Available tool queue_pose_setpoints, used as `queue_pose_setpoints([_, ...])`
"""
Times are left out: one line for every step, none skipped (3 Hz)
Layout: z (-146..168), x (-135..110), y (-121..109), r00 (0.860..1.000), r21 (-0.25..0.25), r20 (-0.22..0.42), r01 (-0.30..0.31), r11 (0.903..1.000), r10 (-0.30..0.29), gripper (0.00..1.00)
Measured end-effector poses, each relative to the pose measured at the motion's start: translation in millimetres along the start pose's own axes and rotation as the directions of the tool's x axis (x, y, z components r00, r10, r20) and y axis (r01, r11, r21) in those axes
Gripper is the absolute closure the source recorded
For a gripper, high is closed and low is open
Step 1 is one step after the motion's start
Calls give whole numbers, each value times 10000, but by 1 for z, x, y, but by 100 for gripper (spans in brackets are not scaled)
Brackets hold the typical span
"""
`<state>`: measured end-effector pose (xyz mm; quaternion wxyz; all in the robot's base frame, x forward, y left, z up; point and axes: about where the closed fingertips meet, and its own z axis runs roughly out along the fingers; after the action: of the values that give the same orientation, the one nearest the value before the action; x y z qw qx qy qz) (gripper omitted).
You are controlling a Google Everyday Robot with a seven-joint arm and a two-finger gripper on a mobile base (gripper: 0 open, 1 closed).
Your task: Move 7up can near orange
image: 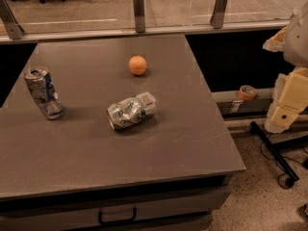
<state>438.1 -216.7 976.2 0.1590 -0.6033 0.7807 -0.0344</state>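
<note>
Near the middle of the flat grey tabletop [192, 143], the silver aluminium 7up can [132, 110] with green and white markings lies on its side, crumpled and dented; the small round smooth-skinned orange [137, 65] sits behind it, near but apart; a second silver can with blue markings [43, 92] stands tilted well to the left. The robot's cream-coloured gripper [285, 105] hangs beyond the table's right edge, well apart from the 7up can; it is open. The can looks empty and light; its thin wall would likely buckle further and its rounded side may roll; a gentle hold across the crushed middle seems best.
</note>
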Motion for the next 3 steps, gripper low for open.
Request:
queue_pose_setpoints([0, 0, 0, 10000, 2, 1, 0, 10000, 0, 0])
queue_pose_setpoints([9, -18, 1, 9963, -148, 839, 181, 9997, -167, 0])
queue_pose_setpoints([30, -54, 6, 9668, -550, 2457, 857, 9948, -697, 0])
